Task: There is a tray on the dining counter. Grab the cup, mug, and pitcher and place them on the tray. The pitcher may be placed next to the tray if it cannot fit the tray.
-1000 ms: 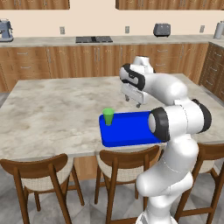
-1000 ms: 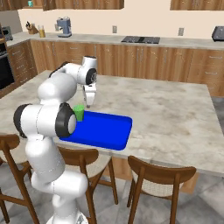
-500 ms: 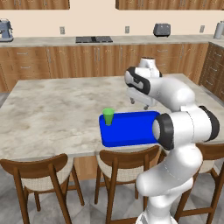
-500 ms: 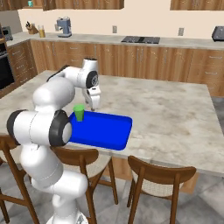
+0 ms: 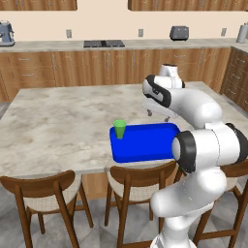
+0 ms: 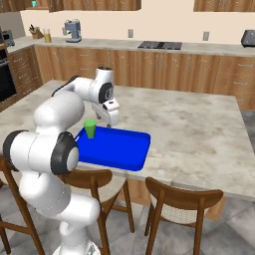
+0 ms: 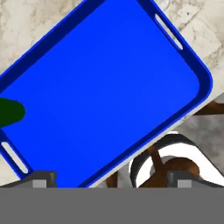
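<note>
Green cup on blue tray, arm above.
The cup [image 5: 119, 129] stood upright in the tray [image 5: 145, 143] at its left end, near the counter [image 5: 63, 126] front edge.

Tray [image 5: 145, 141] on dining counter [image 5: 63, 121]

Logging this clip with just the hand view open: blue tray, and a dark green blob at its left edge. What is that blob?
Observer: It is the cup, standing upright on the tray, at one end of it.
Operator: Where is the hand relative to it?
Observer: The hand hangs over the tray's far rim, apart from the cup.
Operator: Any sign of the pitcher?
Observer: In the right base view an orange-filled glass stands on the back wall counter, far left. It is too small to be sure that it is the pitcher.
</note>
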